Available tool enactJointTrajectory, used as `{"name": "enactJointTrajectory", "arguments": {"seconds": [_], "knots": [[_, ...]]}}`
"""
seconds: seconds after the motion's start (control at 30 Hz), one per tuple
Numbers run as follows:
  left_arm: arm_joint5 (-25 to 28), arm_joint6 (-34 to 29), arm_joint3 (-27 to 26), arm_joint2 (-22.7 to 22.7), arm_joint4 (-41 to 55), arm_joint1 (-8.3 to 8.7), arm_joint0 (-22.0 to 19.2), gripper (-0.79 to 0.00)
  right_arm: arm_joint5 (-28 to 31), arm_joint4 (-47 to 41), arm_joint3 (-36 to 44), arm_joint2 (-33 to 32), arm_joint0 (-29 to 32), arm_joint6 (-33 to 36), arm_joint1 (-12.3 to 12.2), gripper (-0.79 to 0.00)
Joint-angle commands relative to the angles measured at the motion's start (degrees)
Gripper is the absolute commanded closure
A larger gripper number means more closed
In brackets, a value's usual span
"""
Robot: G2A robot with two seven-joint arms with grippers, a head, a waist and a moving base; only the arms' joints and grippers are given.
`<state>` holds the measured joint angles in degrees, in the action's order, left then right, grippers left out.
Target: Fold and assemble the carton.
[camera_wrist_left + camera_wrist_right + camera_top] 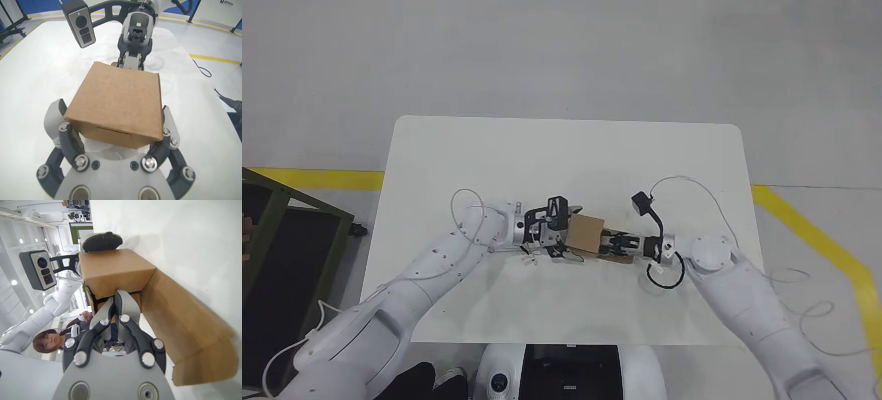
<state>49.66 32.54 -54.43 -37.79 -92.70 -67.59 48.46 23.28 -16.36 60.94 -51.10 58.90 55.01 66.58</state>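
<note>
Cardboard carton [587, 233] sits on table [492, 160], near centre, a bit toward 6 o'clock. Body is squared up, and the end facing 9 is closed w/ a slot.

L gripper [113, 113] at carton's 9 o'clock, jaws wide open around both side walls, prob. to brace it vs. push.

R gripper [115, 293] at 3 o'clock, jaws pressed together, tips at open end's edge. Can't tell if anything is nipped.

Long lid flap [189, 332] runs out along table toward 3, not yet tucked.

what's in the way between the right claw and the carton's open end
Nothing visible. The right claw, shut, sits right at the open end of the carton; the long flap lies off to one side of it.
</note>
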Motion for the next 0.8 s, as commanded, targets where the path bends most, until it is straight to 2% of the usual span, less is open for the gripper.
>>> {"name": "enactJointTrajectory", "arguments": {"seconds": [0.0,0.43,0.77], "knots": [[0.0,0.0,0.0,0.0,-0.2,-0.04,-0.1,-0.785,0.5,-0.4,-0.5,0.2,-0.3,0.2,0.2,0.000],[0.2,0.1,0.6,0.1,-0.2,-0.34,-0.2,-0.785,2.9,-4.1,-5.6,2.6,-2.9,2.2,2.2,0.000],[0.3,0.6,0.9,0.1,-0.4,-0.49,-0.3,-0.785,3.6,-4.6,-7.4,2.8,-3.7,2.9,2.8,0.000]]}}
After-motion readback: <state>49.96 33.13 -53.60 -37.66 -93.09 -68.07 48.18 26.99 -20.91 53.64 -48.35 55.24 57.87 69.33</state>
